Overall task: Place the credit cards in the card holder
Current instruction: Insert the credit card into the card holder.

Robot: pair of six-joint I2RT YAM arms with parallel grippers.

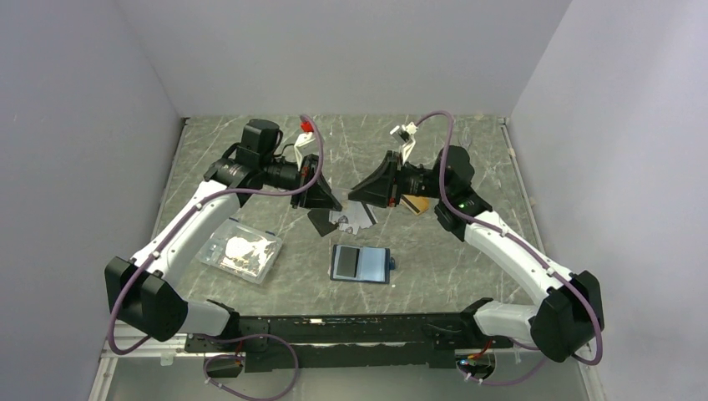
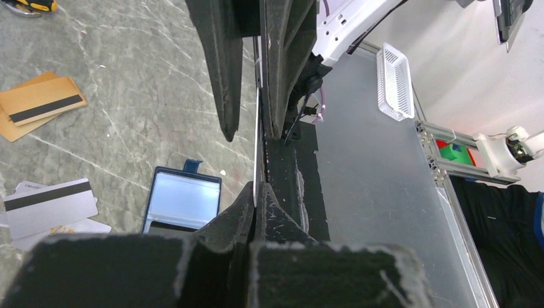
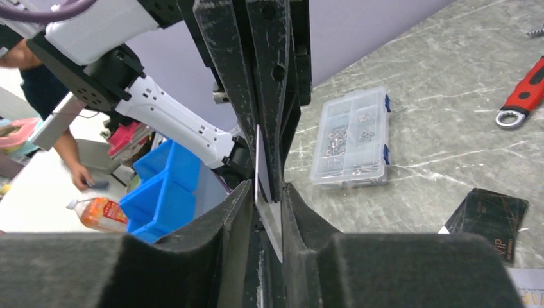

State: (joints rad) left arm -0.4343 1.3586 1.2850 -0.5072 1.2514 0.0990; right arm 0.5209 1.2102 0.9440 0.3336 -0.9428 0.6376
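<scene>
- My left gripper (image 2: 256, 190): jaws clamped tight on a thin pale card (image 2: 257, 115). Card is edge-on to the cam, running up the mid of the left wrist view. No gap either side of it at my tips.
- My right gripper (image 3: 268, 189): jaws only a little apart, w/ the same card standing btw them. In the right wrist view there's a dark slit btw the card & one right finger (image 2: 218, 64), so that side is loose, not pinching.
- The two grippers meet tip to tip just above centre of the top view, over the table (image 1: 434, 276).
- Just below the tips in the top view, flat on the table: black card (image 1: 321, 222), w/ the silver-white card (image 1: 357, 215) (black stripe) right beside it.
- Orange-gold card (image 1: 416, 205) lies further right, partly hidden by my right wrist. In the left wrist view it sits upper left, stripe up.
- Card holder (image 1: 361, 263): lying open & flat at lower centre of the top view, below the loose cards & apart from them. Its snap tab (image 1: 391, 263) sticks out on the right side. In the left wrist view it's lower left of centre, pale inner pocket facing up.
- Clear plastic box (image 1: 240, 251): left of the holder in the top view, near my left forearm.
- Red-handled tool (image 3: 523, 96): right edge of the right wrist view.
</scene>
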